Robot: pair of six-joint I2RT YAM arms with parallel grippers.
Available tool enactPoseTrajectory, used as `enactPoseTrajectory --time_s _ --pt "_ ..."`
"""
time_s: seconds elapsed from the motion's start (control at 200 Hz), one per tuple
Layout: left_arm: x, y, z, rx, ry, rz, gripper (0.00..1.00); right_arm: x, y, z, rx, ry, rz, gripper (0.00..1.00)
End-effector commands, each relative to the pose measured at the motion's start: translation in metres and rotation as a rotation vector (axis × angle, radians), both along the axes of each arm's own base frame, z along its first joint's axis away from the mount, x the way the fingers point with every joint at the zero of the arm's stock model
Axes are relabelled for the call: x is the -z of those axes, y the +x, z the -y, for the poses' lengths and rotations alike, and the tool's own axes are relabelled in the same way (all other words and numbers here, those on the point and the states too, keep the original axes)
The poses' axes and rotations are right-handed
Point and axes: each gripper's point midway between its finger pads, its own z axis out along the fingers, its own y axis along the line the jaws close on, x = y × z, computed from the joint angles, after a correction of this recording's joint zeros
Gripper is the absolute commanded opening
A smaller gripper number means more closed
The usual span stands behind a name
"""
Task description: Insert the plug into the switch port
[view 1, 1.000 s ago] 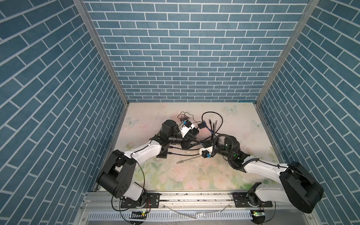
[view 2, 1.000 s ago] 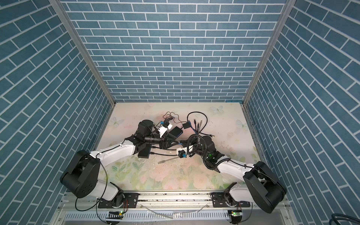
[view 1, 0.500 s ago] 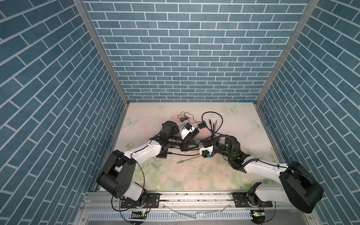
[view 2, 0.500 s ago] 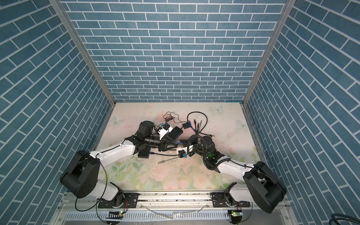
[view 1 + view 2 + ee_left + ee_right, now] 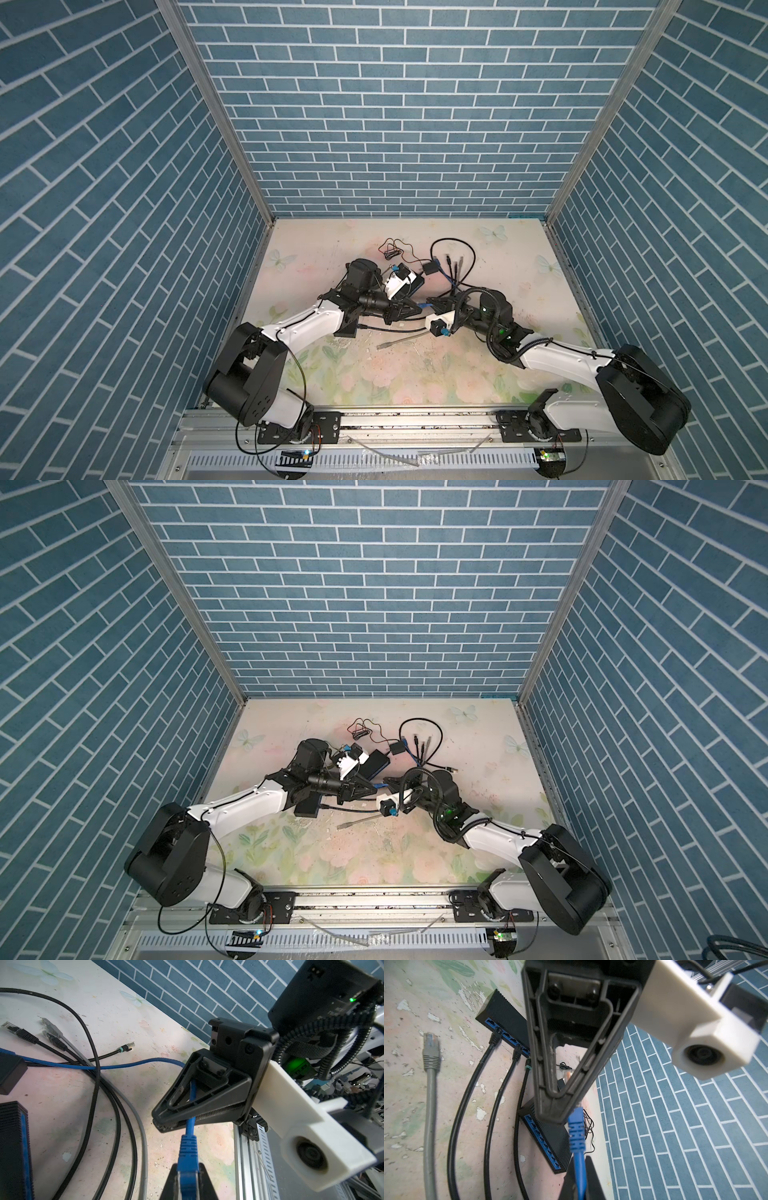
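L gripper (image 5: 187, 1166) is pinching the blue plug (image 5: 188, 1150): in the L wrist view its two fingers are sitting tight on both sides of the plug's boot, w/ the clear tip hidden between them. R gripper (image 5: 580, 1162) is pressing together on the blue cable (image 5: 145, 1061) just behind the boot, so both grippers are gripping the same lead, tips nearly touching. In both top views the two arms are meeting near the middle of the floral table (image 5: 395, 374), w/ the plug being held off the surface between them.

The plug isn't sitting in any port. In the R wrist view the switch w/ free ports (image 5: 559, 1136) is lying on the table beyond the plug, its blue face showing a row of empty sockets. The 2nd switch (image 5: 506, 1012) is lying further off, approx under the L arm in the top views. Two black cables (image 5: 471, 1088) are sitting plugged into its blue face. A thin black lead (image 5: 527, 1068) w/ a teal collar is reaching the same face, but the L gripper is covering its end, so can't tell if it's seated.

A grey cable (image 5: 430, 1105) is lying loose on the table, its plug pointing toward the 2nd switch but apart from it. More loose leads (image 5: 52, 1032) are lying at the far side, near a small black box (image 5: 10, 1072)
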Motion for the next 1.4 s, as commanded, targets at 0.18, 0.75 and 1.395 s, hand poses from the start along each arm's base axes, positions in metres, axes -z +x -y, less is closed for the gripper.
enactPoseTrajectory --time_s 0.18,0.75,1.395 --pt "-0.002 -0.012 -0.027 -0.038 0.033 0.483 0.00 -0.007 -0.007 0.006 0.064 0.043 -0.270 0.28" --pt "0.015 -0.034 -0.030 0.142 0.178 0.824 0.00 -0.011 -0.054 -0.014 -0.147 -0.066 -0.713 0.32" --pt "0.009 -0.030 -0.027 0.128 0.194 0.964 0.00 -0.009 -0.055 -0.033 -0.243 0.006 -0.773 0.33"
